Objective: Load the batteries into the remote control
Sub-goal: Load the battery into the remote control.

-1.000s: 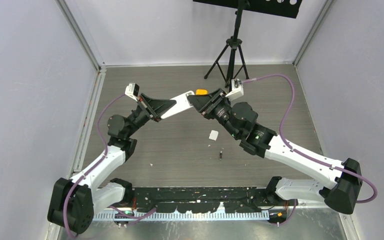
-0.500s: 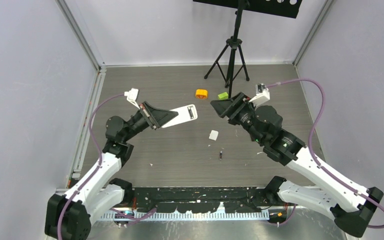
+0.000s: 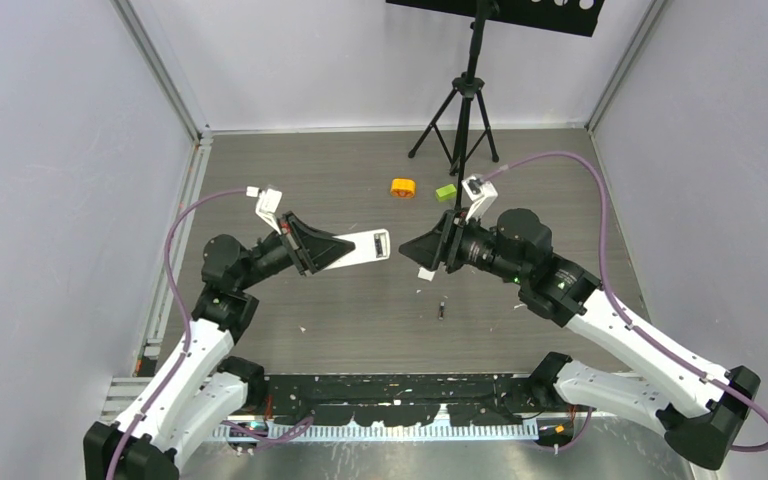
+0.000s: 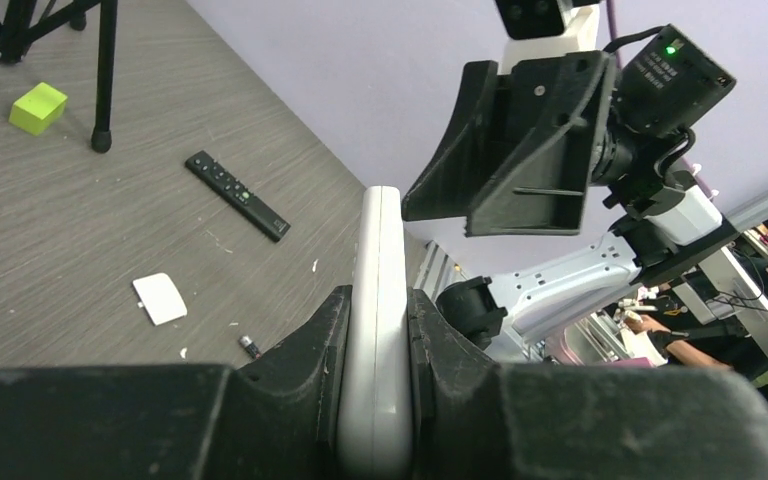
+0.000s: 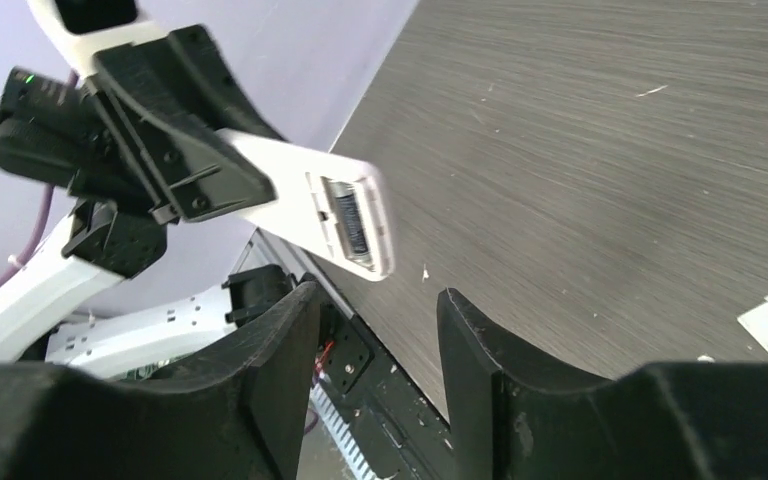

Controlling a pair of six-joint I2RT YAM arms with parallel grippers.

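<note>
We show the left gripper (image 3: 345,246) clamped on the white remote (image 3: 370,246), bay (image 5: 350,215) uncovered; the right gripper (image 3: 404,246) stands parted, empty; one battery (image 3: 441,311) lies unloaded just below centre.

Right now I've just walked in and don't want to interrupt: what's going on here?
The left gripper is shut on a slim white plastic remote control, holding it above the grey table with its open battery bay near the right gripper, which hangs open and empty just off the remote's end. A small white cover and a tiny dark cylindrical battery lie on the table.
</note>
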